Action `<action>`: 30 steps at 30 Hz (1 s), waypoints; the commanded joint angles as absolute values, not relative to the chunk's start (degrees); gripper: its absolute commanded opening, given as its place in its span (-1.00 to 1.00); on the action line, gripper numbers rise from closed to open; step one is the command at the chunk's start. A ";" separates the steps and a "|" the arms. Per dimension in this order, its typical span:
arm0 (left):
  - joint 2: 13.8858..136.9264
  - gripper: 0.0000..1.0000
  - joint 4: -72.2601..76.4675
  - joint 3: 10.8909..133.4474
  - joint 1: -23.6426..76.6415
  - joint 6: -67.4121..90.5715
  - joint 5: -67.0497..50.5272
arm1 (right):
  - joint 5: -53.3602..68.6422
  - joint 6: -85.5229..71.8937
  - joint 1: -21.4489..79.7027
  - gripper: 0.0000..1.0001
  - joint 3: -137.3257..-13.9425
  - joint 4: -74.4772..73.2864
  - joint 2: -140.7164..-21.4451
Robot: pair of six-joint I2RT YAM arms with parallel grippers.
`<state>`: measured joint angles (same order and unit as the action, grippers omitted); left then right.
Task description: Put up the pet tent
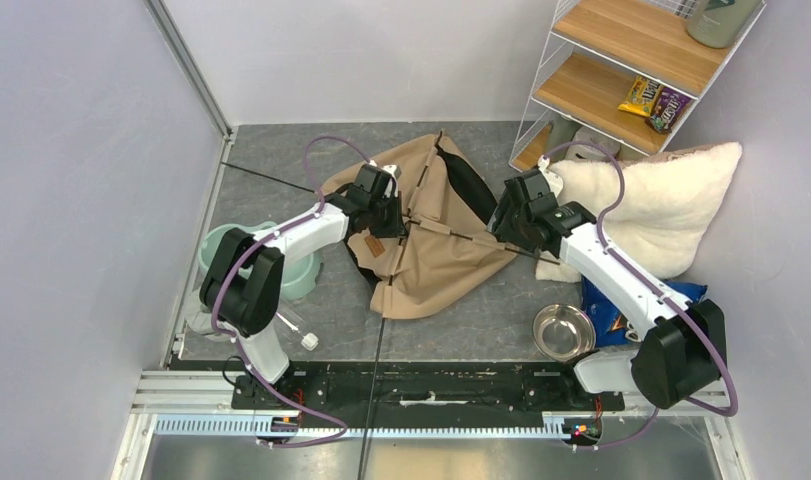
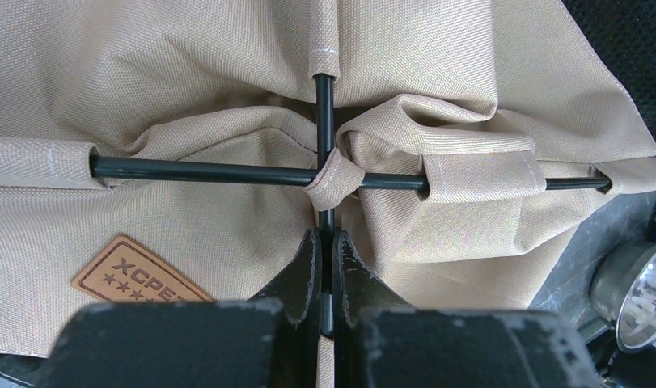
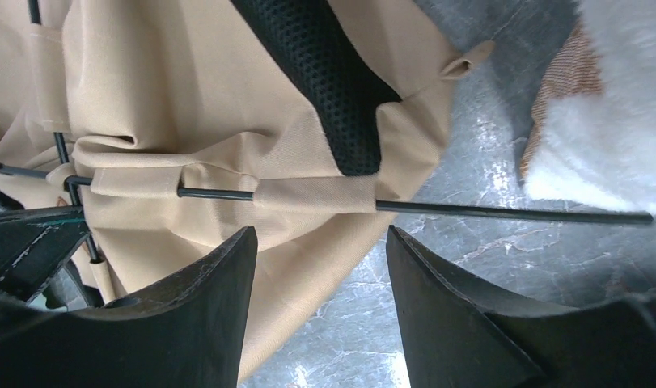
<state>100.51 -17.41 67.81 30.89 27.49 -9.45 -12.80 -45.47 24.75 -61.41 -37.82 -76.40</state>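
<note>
The pet tent (image 1: pixel 426 235) lies collapsed on the grey floor, tan fabric with a black mesh part and a brown label (image 1: pixel 374 246). Thin black poles cross at its top (image 2: pixel 325 174). My left gripper (image 1: pixel 386 205) is shut on the pole running toward the camera, just below the crossing, in the left wrist view (image 2: pixel 325 236); the label (image 2: pixel 138 279) lies to its left. My right gripper (image 1: pixel 506 225) is open at the tent's right edge. In the right wrist view (image 3: pixel 320 242) its jaws stand wide apart just below the bare pole end (image 3: pixel 510 214) that sticks out of a fabric sleeve.
A fluffy white pillow (image 1: pixel 661 200) lies at the right beside a wire shelf (image 1: pixel 631 70) holding snack bags. A steel bowl (image 1: pixel 564 330) and a blue bag (image 1: pixel 606 305) sit near the right arm. A green bowl (image 1: pixel 301 275) is at the left. A pole end (image 1: pixel 373 400) runs toward the near edge.
</note>
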 commanded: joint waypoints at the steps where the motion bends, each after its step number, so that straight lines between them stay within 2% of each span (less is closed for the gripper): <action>1: 98.78 -0.96 -17.46 71.29 31.06 29.90 -4.29 | -18.48 -47.24 24.55 0.35 -64.79 -41.14 -73.72; 17: 94.73 -0.96 -20.46 72.87 30.17 33.07 9.74 | -26.42 -49.58 24.08 0.35 -71.25 -47.26 -71.43; 30: 95.45 -0.96 -23.08 73.30 26.92 33.92 11.49 | -28.88 -49.48 23.64 0.35 -72.57 -47.51 -75.46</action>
